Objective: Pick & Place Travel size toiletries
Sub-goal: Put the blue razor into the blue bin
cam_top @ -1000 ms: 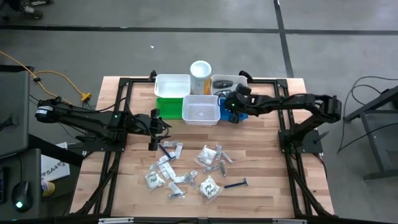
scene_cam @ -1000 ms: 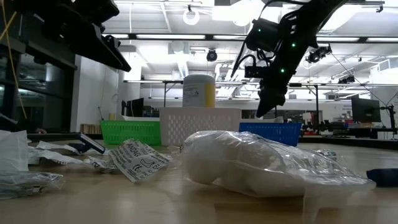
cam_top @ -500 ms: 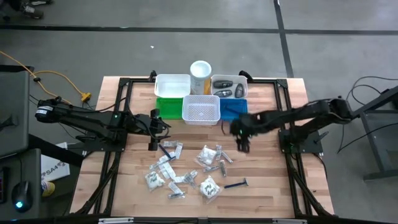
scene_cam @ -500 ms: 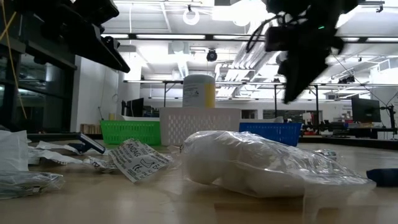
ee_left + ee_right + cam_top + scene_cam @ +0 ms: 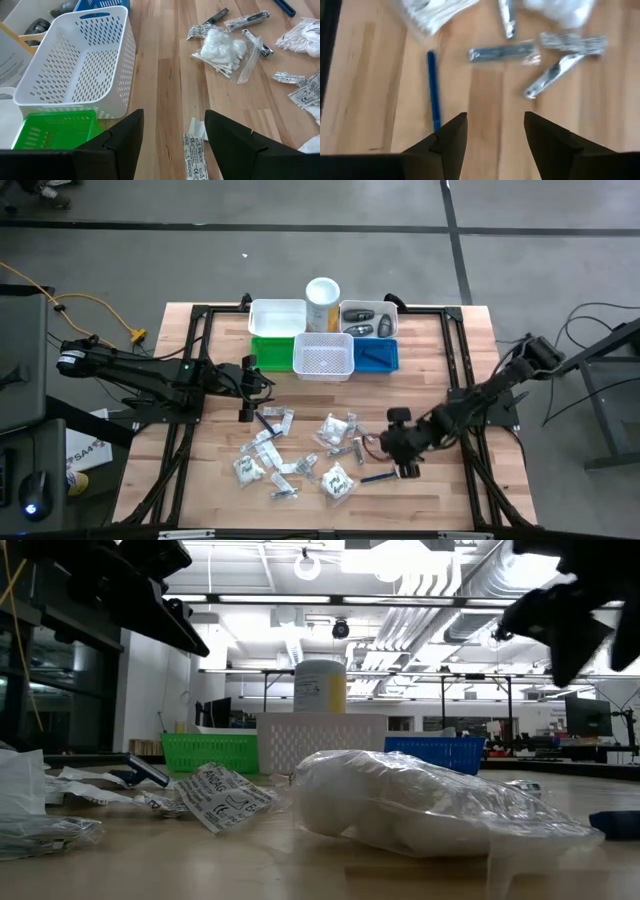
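Tool on the right arm (image 5: 405, 448) hangs low over the near right part of the wooden surface (image 5: 450, 380) in the view from above, just beside a dark blue razor (image 5: 379, 476); its fingers stand apart and carry nothing. On the left, the other tool (image 5: 247, 388) waits in front of the green bin (image 5: 270, 352), fingers likewise apart and empty. Between the two arms lies the scatter of toiletries (image 5: 300, 455): crinkly packets, silvery sachets and thin sticks. At the back stand a white bin (image 5: 277, 316), a white mesh basket (image 5: 323, 356), a blue bin (image 5: 377, 355), a tray holding dark oval pieces (image 5: 367, 318) and a white-and-yellow cylinder (image 5: 322, 303). From table height, a big clear packet of white stuff (image 5: 420, 805) fills the foreground, with a printed sachet (image 5: 228, 797) to its side and the bins in a row behind. Looking past the left arm's fingers (image 5: 125, 137), a bag of cotton swabs (image 5: 223, 48) and a narrow strip packet (image 5: 192, 159) lie near the mesh basket (image 5: 75, 65). Past the right arm's fingers (image 5: 547, 135), the blue razor handle (image 5: 434, 90) lies just ahead, with silvery sachets (image 5: 502, 52) beyond it.
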